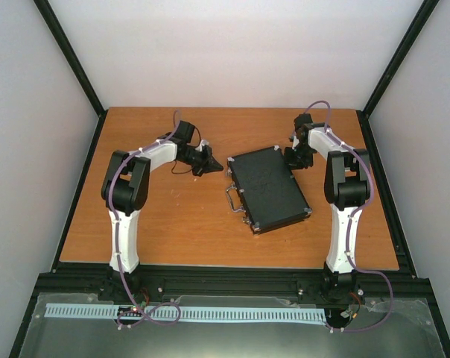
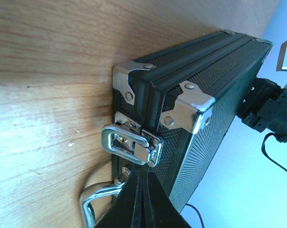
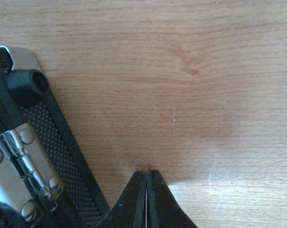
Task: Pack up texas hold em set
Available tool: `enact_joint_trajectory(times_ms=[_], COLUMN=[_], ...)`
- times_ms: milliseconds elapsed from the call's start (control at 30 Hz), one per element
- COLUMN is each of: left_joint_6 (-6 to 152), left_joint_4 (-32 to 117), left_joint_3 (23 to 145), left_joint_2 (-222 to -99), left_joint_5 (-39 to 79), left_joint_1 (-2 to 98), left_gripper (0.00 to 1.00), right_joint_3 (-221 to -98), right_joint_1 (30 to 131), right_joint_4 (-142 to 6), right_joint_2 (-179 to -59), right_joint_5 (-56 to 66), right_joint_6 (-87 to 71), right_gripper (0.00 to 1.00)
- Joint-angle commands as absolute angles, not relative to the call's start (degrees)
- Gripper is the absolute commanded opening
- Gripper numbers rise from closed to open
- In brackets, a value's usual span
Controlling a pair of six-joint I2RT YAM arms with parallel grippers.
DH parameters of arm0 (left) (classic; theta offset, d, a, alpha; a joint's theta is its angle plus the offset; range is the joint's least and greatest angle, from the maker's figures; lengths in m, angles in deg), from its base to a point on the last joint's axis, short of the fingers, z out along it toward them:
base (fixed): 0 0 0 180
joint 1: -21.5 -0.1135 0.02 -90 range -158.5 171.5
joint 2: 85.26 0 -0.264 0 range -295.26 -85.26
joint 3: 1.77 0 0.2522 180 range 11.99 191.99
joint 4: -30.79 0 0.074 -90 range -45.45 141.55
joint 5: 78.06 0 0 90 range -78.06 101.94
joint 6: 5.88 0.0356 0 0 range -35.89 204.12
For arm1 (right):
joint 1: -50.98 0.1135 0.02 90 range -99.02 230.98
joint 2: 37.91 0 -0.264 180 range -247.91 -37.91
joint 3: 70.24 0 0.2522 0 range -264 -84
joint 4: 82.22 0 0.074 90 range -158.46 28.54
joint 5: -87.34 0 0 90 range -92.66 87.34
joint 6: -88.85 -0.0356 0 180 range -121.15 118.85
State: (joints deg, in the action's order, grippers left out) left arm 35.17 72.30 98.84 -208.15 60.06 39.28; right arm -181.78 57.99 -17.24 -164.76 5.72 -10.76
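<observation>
The flat black hinged case lies closed on the wooden table, with its metal handle on the left side. My left gripper is shut and empty, just left of the case's far-left corner. In the left wrist view my left gripper points at the case's front wall, just below an unfastened metal latch and beside the handle. My right gripper is shut and empty at the case's far right corner. In the right wrist view its tips rest over bare wood beside the hinge. Chips, dice, discs and cards are out of view.
Black frame rails border the table on the left, right and front. A rubber foot and a metal corner cap stick out from the case. The right arm's gripper shows beyond the case in the left wrist view.
</observation>
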Motion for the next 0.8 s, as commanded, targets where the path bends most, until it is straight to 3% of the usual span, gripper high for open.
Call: enact_joint_trajectory(times_ms=[0,767], left_joint_6=[34.7,37.5], left_joint_4=[70.9,73.7], left_joint_3=[100.5,96.1], left_joint_2=[-208.3,-207.8], left_joint_5=[62.4,63.1], left_joint_1=[40.4,40.8], left_gripper=[0.01,0.01], right_joint_3=[-182.0,-182.2], right_joint_1=[58.9,58.5], right_joint_4=[-16.2,-15.6], right_joint_2=[-166.5,-166.9], right_joint_5=[6.4,5.6], right_joint_6=[-10.1,-10.4], right_gripper=[0.03,0.03])
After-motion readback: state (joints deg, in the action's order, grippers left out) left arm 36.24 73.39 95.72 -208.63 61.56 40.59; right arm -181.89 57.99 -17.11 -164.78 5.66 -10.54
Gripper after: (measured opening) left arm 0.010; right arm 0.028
